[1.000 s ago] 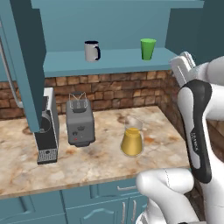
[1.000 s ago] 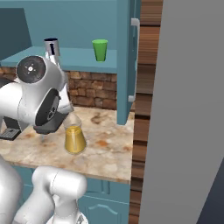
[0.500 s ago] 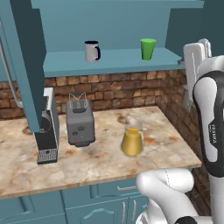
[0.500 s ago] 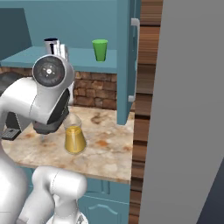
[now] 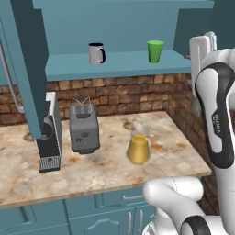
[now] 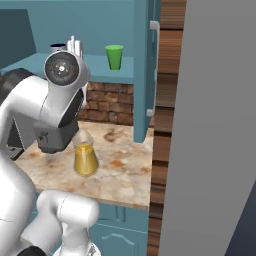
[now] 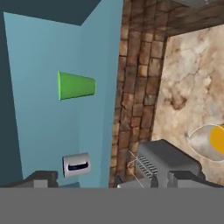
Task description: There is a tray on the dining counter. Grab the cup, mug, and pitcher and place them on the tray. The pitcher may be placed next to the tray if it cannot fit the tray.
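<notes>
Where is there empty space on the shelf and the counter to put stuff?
On the shelf, there is a bare stretch between the mug and the cup. On the marble worktop, the front strip is free, and so is the corner right of the pitcher. It is crowded at the back left, where the coffee machine and toaster stand close together.

Green tapered cup (image 5: 155, 51) upright on teal shelf (image 5: 124, 62), grey mug (image 5: 96, 53) with dark handle upright well left of it, glass pitcher (image 5: 138, 144) of orange liquid standing on marble table (image 5: 55, 172) below.
</notes>
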